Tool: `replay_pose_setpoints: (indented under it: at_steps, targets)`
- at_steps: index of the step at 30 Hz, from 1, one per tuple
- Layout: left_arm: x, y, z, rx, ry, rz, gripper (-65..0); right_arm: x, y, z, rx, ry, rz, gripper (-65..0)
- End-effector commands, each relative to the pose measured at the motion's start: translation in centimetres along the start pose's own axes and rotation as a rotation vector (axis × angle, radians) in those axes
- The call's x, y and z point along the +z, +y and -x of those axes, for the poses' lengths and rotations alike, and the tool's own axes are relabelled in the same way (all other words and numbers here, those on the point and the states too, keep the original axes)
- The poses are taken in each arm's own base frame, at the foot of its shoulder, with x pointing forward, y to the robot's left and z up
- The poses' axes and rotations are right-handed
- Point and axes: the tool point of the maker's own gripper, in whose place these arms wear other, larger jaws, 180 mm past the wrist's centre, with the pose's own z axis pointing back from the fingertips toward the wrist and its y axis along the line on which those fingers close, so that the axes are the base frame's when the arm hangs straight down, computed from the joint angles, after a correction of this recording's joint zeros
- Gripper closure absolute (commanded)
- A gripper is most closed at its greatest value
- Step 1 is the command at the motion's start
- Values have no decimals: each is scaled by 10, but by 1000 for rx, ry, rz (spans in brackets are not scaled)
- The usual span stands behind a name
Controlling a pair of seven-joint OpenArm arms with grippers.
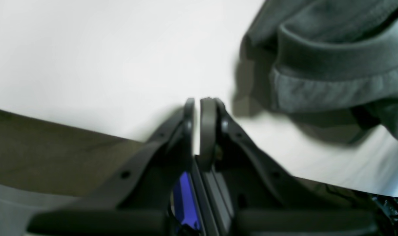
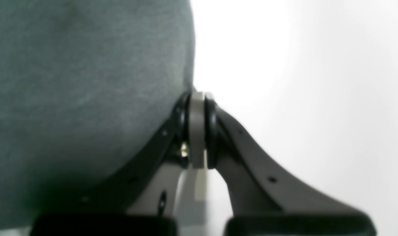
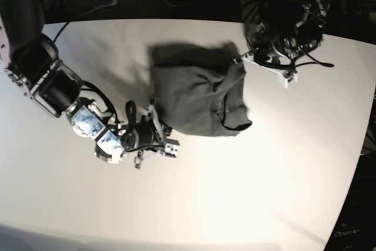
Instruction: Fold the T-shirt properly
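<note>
The T-shirt [image 3: 197,95] lies bunched on the white worktop [image 3: 247,180], near its centre. Left end effector [image 1: 200,105]: closed, empty, beside the fabric. Right end effector [image 2: 197,98]: closed at the garment's edge. No legible markings on the T-shirt.

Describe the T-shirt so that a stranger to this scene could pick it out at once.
Start from the big white table that fills the base view. On its far middle part, between the two black arms, lies the T-shirt, a dark charcoal-grey bundle folded into a rough block. It is the only cloth there: soft and wrinkled, with a ribbed round neck showing at one side.
</note>
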Motion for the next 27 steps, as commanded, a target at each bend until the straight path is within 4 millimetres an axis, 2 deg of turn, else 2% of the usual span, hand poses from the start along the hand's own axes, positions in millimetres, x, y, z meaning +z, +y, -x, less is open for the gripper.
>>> replay_pose_setpoints:
  at_steps: [1,5,7,12,15,20,27]
  targets:
    - [5,-4,-8,-9,-26,15,-31,-4,12,23,15,85,-29,-1]
    - [6,-10,-15,-11,-41,29,-31,-6,20,36,-2,102,-42,-1]
    - [7,-21,-20,-4,-53,56,-31,-4,19,42,-8,111,-39,-1]
    - [6,-38,-39,5,-76,84,-31,-6,26,47,-14,116,-51,-1]
    - [1,-51,-36,-8,-55,100,-31,-8,30,50,-20,120,-57,-1]
    - [-6,-47,-31,-9,-27,80,-31,-9,32,51,-21,124,-61,-1]
    - [-7,-23,-27,-20,17,22,-31,-9,33,51,-22,123,-63,-1]
